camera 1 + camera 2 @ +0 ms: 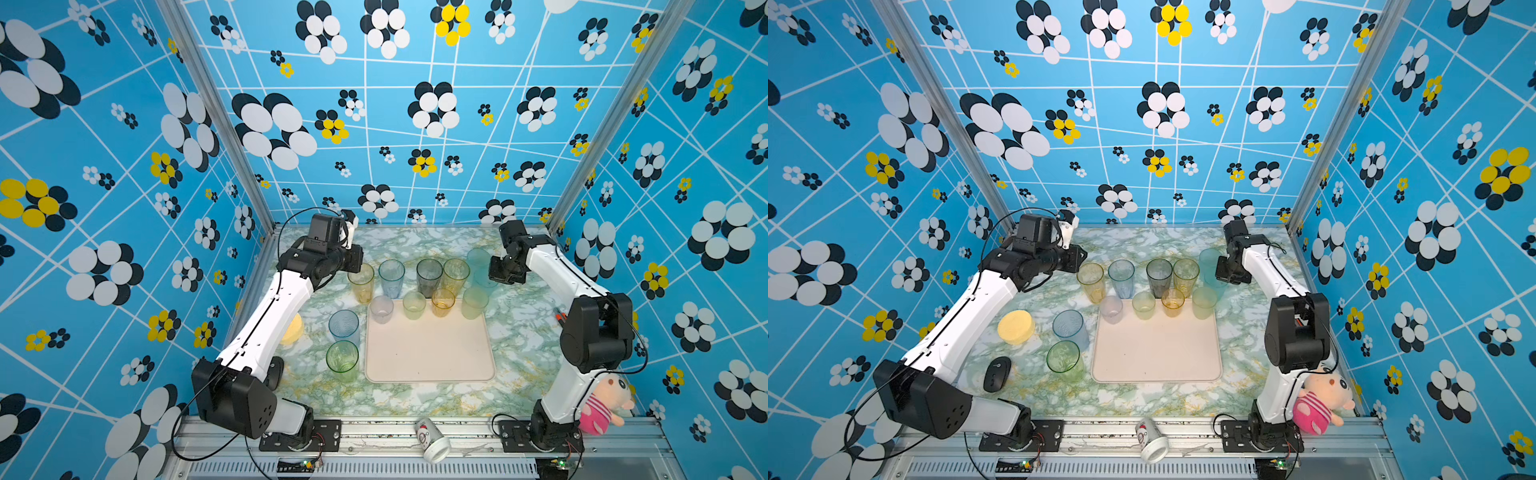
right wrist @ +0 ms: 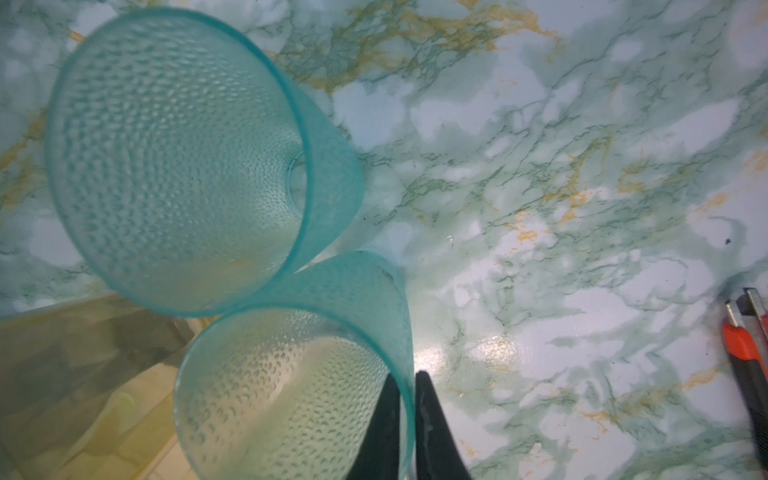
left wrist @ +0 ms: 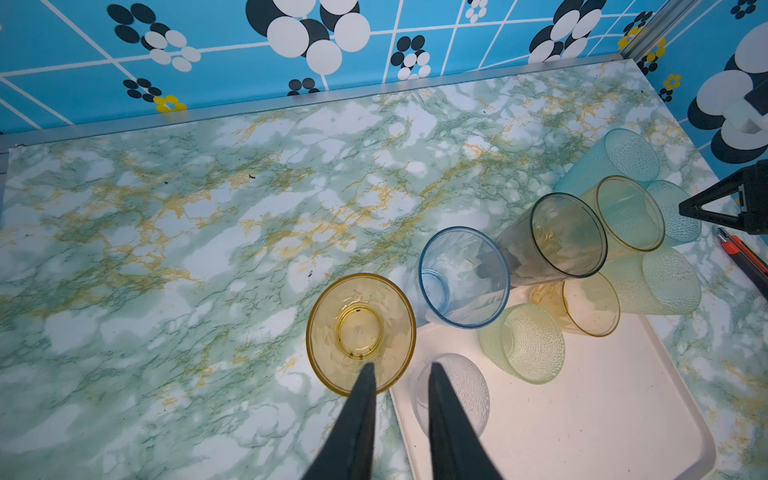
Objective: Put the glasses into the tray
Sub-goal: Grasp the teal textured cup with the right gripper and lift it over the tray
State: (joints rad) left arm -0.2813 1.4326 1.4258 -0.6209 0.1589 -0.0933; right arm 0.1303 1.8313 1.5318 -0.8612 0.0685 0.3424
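My right gripper point(image 2: 407, 374) is clamped on the rim of the short dimpled teal tumbler point(image 2: 291, 374), upright just beyond the far right corner of the flat cream-pink tray point(image 1: 428, 353), which lies back towards my base

Your cream-pink tray point(image 1: 430, 353) flat and mostly bare, four glasses point(image 1: 414, 305) upright inside its far edge, other tumblers point(image 1: 391, 276) upright outside it, short teal glass point(image 2: 291, 374) just beside tall teal glass point(image 2: 178, 158).
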